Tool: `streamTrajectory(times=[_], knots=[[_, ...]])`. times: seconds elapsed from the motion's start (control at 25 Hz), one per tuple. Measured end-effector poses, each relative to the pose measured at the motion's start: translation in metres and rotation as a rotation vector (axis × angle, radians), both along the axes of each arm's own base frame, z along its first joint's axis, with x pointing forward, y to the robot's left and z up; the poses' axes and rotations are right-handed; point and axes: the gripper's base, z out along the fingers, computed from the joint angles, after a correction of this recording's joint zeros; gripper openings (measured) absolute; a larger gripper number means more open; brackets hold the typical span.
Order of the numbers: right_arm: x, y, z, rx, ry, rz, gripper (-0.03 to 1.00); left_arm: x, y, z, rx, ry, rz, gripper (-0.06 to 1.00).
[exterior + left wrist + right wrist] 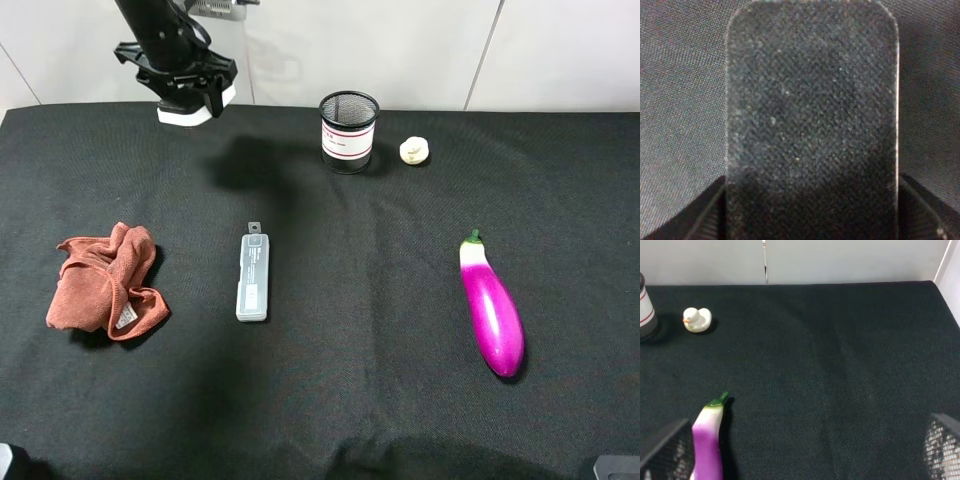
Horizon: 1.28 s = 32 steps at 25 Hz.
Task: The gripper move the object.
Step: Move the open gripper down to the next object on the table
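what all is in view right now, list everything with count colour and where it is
eraser block: 1, black top with white base, held off the table at back left
cloth: 1, reddish brown, crumpled at the left
slim bar: 1, white, lying flat left of centre
mesh cup: 1, black with a white and red label, upright at back centre
toy duck: 1, white, right of the mesh cup, not touching it
eggplant: 1, purple with a green stem, on the right
table cover: 1, black, under everything
left gripper: 1, black, shut on the eraser block
right gripper: 1, black, open and empty, high above the table
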Motion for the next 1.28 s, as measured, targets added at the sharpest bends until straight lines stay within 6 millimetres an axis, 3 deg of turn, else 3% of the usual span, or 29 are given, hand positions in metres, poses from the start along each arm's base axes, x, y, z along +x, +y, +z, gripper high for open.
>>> streamTrajectory(times=[0.2,0.44,0.64,1.28], knots=[[0.0,0.0,0.0,0.0,0.0,0.0,0.69,-0.008,-0.011,0.012,0.004,-0.005,-0.027,0.68],[0.0,0.0,0.0,0.0,0.0,0.0,0.69,-0.024,-0.038,0.034,0.011,-0.038,-0.078,0.68],[0.0,0.0,0.0,0.0,0.0,0.0,0.69,-0.038,-0.062,0.04,0.018,-0.027,-0.128,0.68],[0.0,0.0,0.0,0.0,0.0,0.0,0.69,-0.107,-0.163,0.048,0.005,-0.021,-0.338,0.68]])
